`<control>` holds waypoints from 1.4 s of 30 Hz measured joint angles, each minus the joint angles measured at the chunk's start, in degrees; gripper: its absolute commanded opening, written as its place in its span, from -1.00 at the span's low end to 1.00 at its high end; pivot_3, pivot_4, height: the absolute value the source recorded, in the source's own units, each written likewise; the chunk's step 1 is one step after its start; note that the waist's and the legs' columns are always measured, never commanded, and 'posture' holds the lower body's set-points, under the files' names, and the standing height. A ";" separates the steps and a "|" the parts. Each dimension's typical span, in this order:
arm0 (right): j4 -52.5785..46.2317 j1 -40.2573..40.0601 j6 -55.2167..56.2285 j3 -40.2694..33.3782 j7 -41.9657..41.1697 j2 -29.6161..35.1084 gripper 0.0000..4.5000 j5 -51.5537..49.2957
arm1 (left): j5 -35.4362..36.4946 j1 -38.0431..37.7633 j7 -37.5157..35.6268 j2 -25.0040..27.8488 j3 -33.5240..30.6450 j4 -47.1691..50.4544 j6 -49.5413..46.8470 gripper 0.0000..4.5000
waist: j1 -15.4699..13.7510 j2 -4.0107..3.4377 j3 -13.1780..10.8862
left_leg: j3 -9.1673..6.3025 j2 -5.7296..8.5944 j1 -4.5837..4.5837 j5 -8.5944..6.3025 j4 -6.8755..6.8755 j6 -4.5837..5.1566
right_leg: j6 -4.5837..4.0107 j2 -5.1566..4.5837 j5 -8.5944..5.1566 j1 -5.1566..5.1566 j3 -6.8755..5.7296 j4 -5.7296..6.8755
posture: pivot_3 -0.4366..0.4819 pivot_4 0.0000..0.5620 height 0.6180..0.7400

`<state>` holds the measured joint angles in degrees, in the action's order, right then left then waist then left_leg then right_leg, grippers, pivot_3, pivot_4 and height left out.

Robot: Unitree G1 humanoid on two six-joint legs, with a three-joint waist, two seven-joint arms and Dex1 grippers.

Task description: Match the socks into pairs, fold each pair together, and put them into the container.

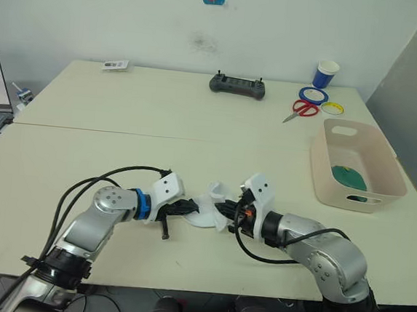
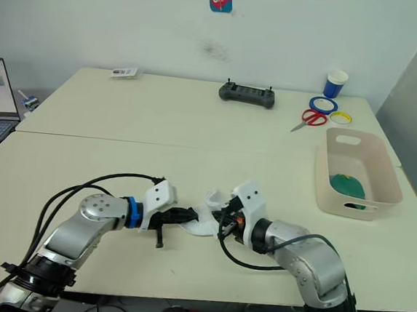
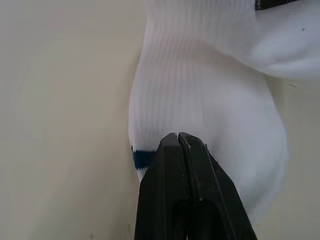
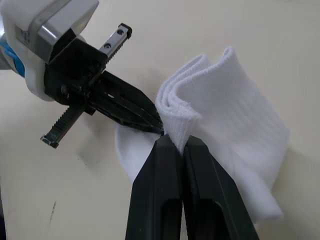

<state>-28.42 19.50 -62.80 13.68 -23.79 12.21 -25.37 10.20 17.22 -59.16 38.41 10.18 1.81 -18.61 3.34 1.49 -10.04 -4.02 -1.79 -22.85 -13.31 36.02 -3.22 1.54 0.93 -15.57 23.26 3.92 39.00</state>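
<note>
Pinching the white socks [image 1: 205,213] from both sides, the two grippers meet at the near middle of the worktop [image 1: 123,134], well short of the container [image 1: 356,166]. The left gripper [image 1: 189,208] has its fingers pressed fully together on the sock fabric beside a navy mark, and the right gripper [image 1: 222,211] is likewise clamped tight on the ribbed cuff edge, where layers of cloth stand folded up between its fingers. Their tips sit almost touching each other. The white fabric lies partly flat on the worktop and partly lifted, so the fold looks to be in progress rather than finished.

The main risk is judged to be the closeness of the two grippers: a small misjudged move could knock one against the other or tug the cloth out of one grasp, letting the layers spring apart. If only one layer is caught, the pair could separate when lifted.

Farther off and to the right of the white socks, the container holds a dark green sock [image 1: 349,177] on its floor. Carrying the bundle there means a long reach, and a loose fold could open on the way or snag the container's near rim. Beyond the container lie scissors [image 1: 301,110], tape rings [image 1: 314,95] and a paper cup [image 1: 326,73]; a controller [image 1: 237,85] sits at the far middle.
</note>
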 measured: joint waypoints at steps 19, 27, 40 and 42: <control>13.97 6.72 3.26 6.53 0.18 -4.49 -0.53 2.18 | -0.31 -0.91 0.95 -0.05 -1.10 -0.71 1.71 -1.00 | -0.01 -0.02 -0.01 | 0.00 0.00 -0.02 0.00 0.00 0.00 | 0.00 0.00 0.00 0.02 -0.02 0.00 | -0.05 -0.47 1.00; 3.48 8.73 -0.76 1.90 0.09 -2.81 0.24 -1.28 | 0.96 2.34 2.29 2.15 -6.67 -5.14 0.26 -1.00 | -0.02 -0.05 -0.04 | -0.06 -0.01 -0.06 0.00 -0.01 0.00 | 0.00 0.00 0.00 0.05 -0.08 0.00 | -0.05 -0.47 1.00; 10.03 7.99 11.25 5.59 0.22 3.67 -0.98 8.13 | 5.30 14.62 -6.05 0.87 -2.88 -0.71 -2.21 -1.00 | 0.14 0.00 -0.07 | -0.03 0.00 -0.11 0.00 -0.05 0.00 | 0.00 0.01 -0.01 0.07 -0.07 -0.04 | -0.05 -0.47 1.00; 11.74 8.00 12.88 6.80 0.07 3.28 -0.98 9.09 | 4.73 15.01 -6.61 -0.12 -1.13 -0.53 -1.14 -1.00 | 0.18 0.00 -0.07 | -0.04 -0.01 -0.09 0.00 -0.04 0.00 | 0.00 0.02 -0.01 0.07 -0.08 -0.02 | -0.05 -0.47 1.00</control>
<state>-16.68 27.50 -49.92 20.48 -23.72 15.50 -16.28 14.93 32.22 -65.78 38.29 9.05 1.27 -19.74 3.51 1.49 -10.11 -4.06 -1.80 -22.94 -13.31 35.97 -3.22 1.54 0.95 -15.58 23.33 3.85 38.98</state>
